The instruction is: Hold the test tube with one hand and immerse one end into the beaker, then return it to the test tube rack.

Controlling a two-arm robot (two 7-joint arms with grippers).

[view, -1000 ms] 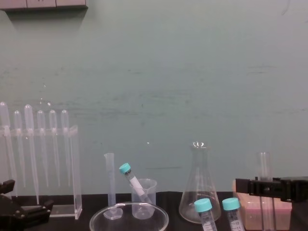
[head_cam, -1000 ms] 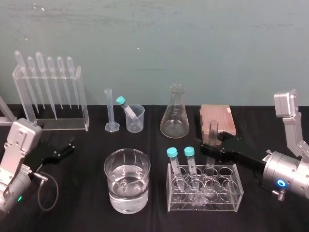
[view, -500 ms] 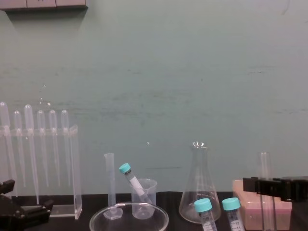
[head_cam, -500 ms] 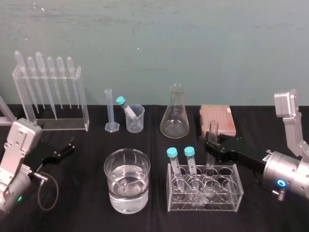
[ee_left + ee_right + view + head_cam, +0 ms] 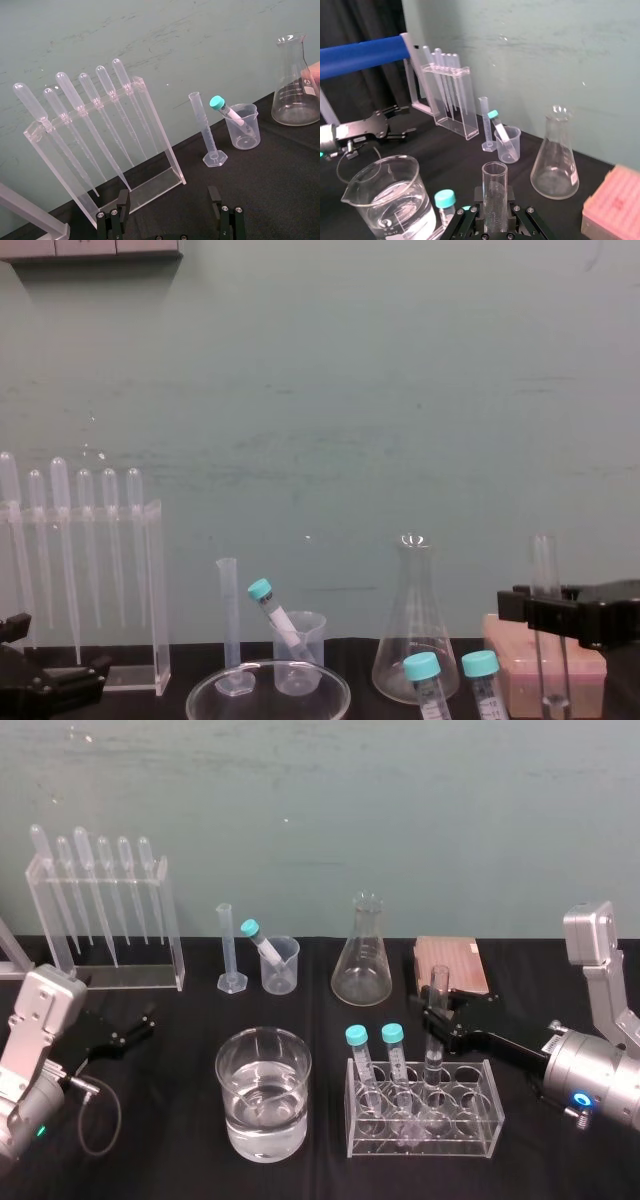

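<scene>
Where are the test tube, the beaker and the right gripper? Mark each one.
test tube [image 5: 438, 984], head view, bare glass just below its open mouth.
beaker [image 5: 284, 976], head view, its clear side wall.
right gripper [image 5: 438, 1023], head view, midway between the fingertips clamping the test tube.

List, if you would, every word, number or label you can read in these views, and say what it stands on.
No text can be read.
Conical flask: printed scale and a white patch, too blurred to read.
Water-filled vessel: faint print on its wall, too small to read.
Teal-capped tubes in the rack: label marks, unreadable.
Test tube in the right gripper's fingers: no print shows.
</scene>
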